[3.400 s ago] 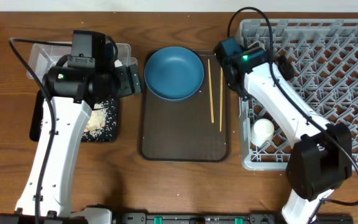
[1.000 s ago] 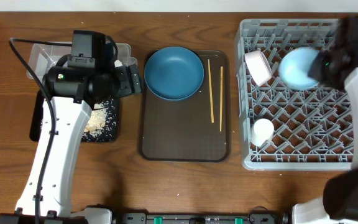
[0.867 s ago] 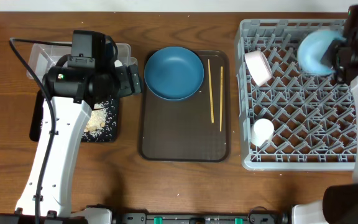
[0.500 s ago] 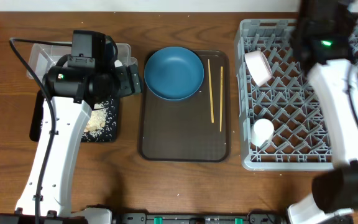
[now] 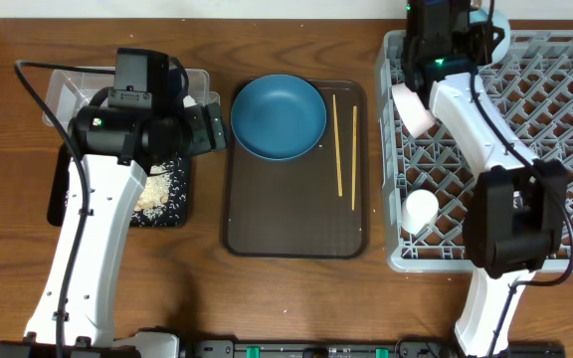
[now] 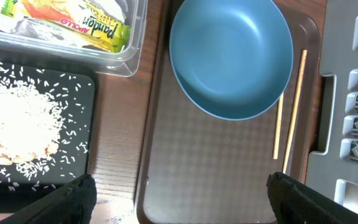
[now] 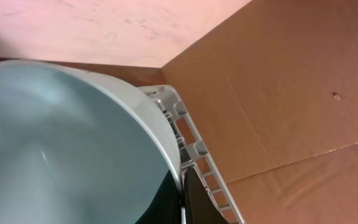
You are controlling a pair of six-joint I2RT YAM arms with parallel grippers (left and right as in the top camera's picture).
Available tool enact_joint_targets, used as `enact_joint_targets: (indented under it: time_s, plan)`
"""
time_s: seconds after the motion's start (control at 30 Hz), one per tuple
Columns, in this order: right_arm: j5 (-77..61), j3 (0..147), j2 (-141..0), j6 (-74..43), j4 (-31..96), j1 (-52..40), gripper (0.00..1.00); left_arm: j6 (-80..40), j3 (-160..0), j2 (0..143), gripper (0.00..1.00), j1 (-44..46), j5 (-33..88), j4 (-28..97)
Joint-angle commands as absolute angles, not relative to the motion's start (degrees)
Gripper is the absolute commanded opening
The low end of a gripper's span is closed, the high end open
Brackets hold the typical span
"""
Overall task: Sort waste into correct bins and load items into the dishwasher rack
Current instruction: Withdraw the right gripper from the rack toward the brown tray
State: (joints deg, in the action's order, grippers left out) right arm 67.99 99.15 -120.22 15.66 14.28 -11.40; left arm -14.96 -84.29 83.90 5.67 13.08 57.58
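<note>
My right gripper point(image 7: 182, 196) is shut on the rim of the pale blue bowl point(image 7: 61, 143), held above the back left edge of the grey dishwasher rack point(image 5: 525, 159); in the overhead view the bowl point(image 5: 496, 20) shows behind the wrist. A white bowl point(image 5: 413, 107) leans in the rack. The dark blue bowl point(image 6: 232, 56) and two chopsticks point(image 6: 294, 102) lie on the brown serving tray point(image 6: 216, 180). My left gripper point(image 6: 182, 205) hangs open near that tray's back left corner, holding nothing. The snack wrapper point(image 6: 73, 18) lies in the clear tub point(image 5: 63, 91). Rice point(image 6: 17, 124) lies on the black tray point(image 5: 172, 214).
A small white cup point(image 5: 421, 209) stands in the rack's front left part. The left arm point(image 5: 97, 229) stretches over the black tray and the table's left side. Brown cardboard point(image 7: 291, 93) rises beyond the rack's right end.
The right gripper has shut on the pale blue bowl and carried it to the rack's back left edge. The left arm has not moved.
</note>
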Motion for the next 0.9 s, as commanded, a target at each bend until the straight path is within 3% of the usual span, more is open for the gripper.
enact_joint_targets:
  time_s: [0.0,0.87]
  plan:
    - [70.04,99.42,-121.75,17.02,14.39,-12.08,0.01,-14.44,-84.62,84.25,0.90,5.43,12.36,57.60]
    - [65.71,97.69,-123.28,16.78,19.68,-13.54,0.01,-14.44,-84.62,84.25,0.90,5.43,12.36,57.60]
